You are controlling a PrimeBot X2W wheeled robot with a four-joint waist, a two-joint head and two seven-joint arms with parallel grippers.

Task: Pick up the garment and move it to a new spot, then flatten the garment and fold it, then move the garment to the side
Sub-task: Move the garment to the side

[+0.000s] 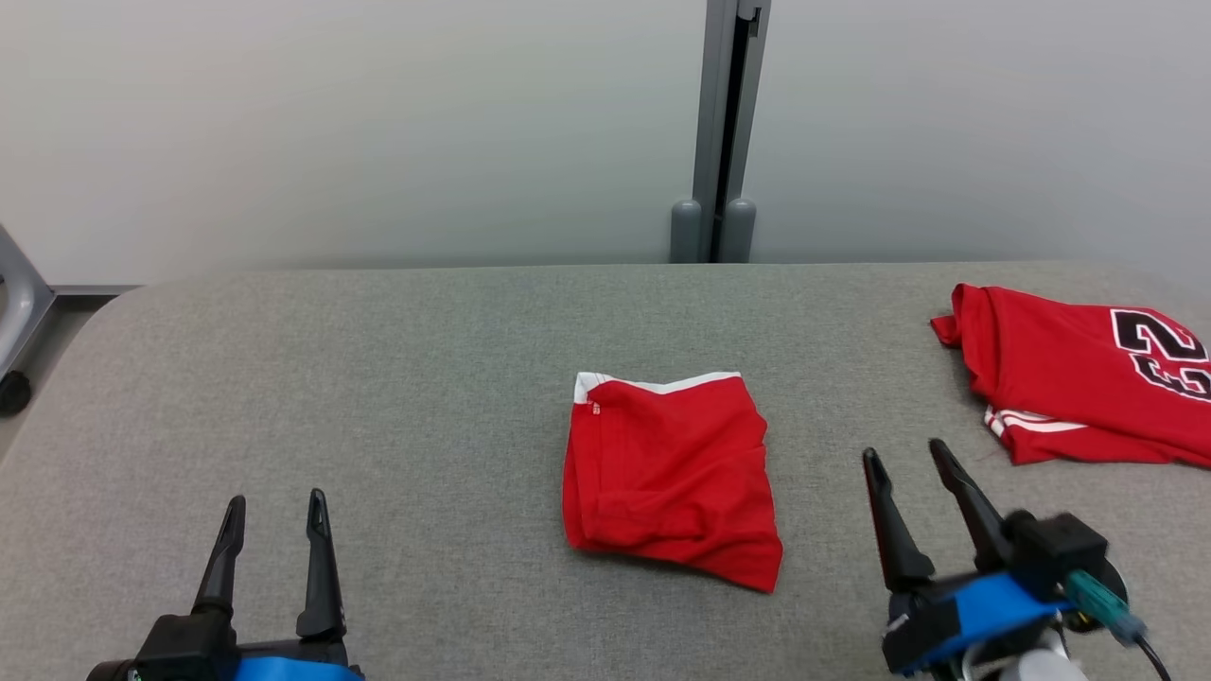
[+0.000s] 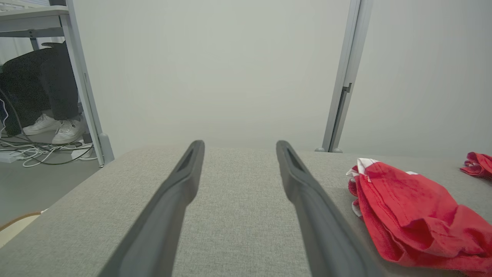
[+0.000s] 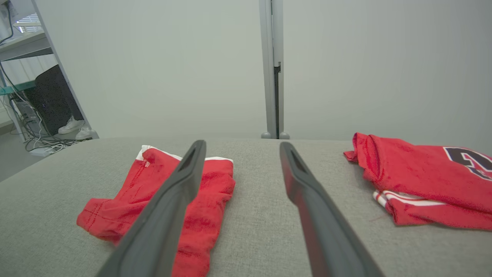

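Surface (image 1: 378,340): grey padding with rounded left corners; open space runs from the left edge to the middle.
Left gripper (image 1: 275,498): by the front edge, left part, fingers spread, well apart from the garment.
Garment (image 1: 667,478): red, folded, mid-surface nearer the front edge, white band toward the back edge.
Right gripper (image 1: 903,451): by the front edge, fingers spread, between garment and jersey, touching neither.
Jersey (image 1: 1069,397): red, numbered, at the right edge.
Partition post (image 1: 719,132): just beyond the back edge.
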